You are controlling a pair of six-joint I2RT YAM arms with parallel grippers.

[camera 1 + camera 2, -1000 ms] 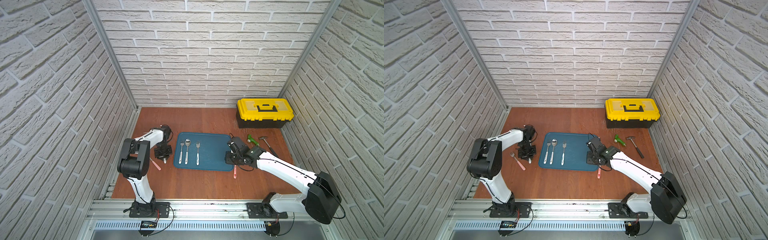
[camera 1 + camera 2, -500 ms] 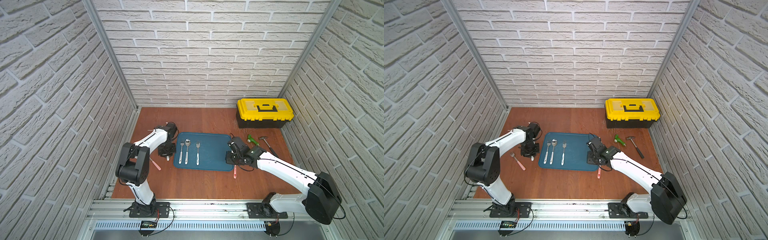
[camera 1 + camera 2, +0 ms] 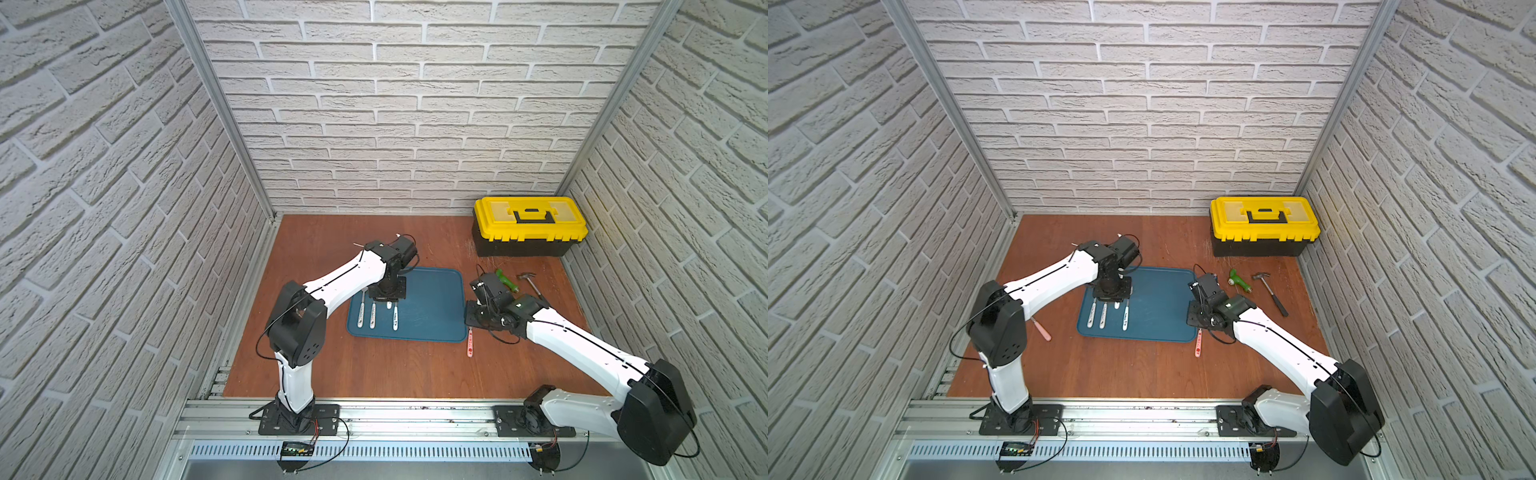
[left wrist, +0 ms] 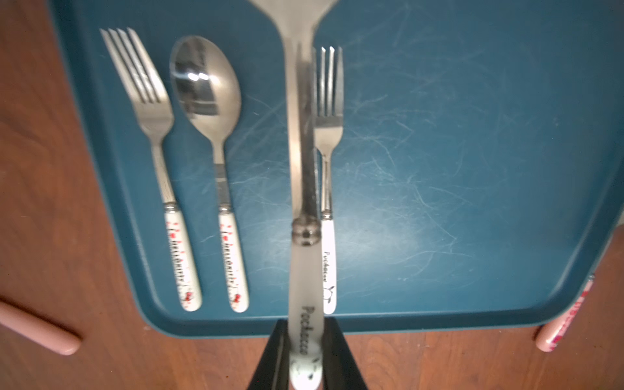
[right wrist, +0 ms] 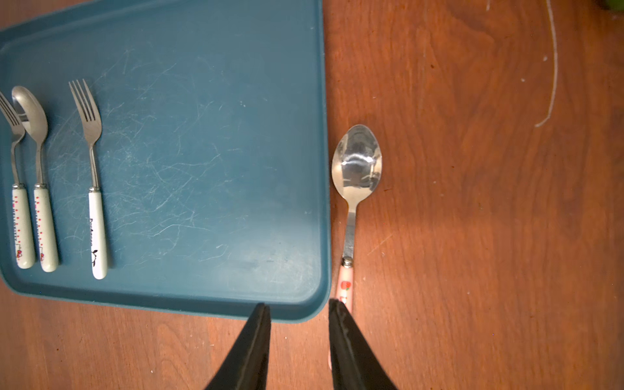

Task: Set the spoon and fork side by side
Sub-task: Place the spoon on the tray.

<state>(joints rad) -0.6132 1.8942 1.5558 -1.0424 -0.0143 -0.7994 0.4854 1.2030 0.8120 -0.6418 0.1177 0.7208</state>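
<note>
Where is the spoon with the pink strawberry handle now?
In a top view the strawberry-handled spoon lies on the wooden table just outside the right edge of the blue tray, at its near corner, partly under the right gripper.

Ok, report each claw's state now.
Left claw: shut on the white-handled spoon, held above the tray.
Right claw: open, holding nothing.
</note>
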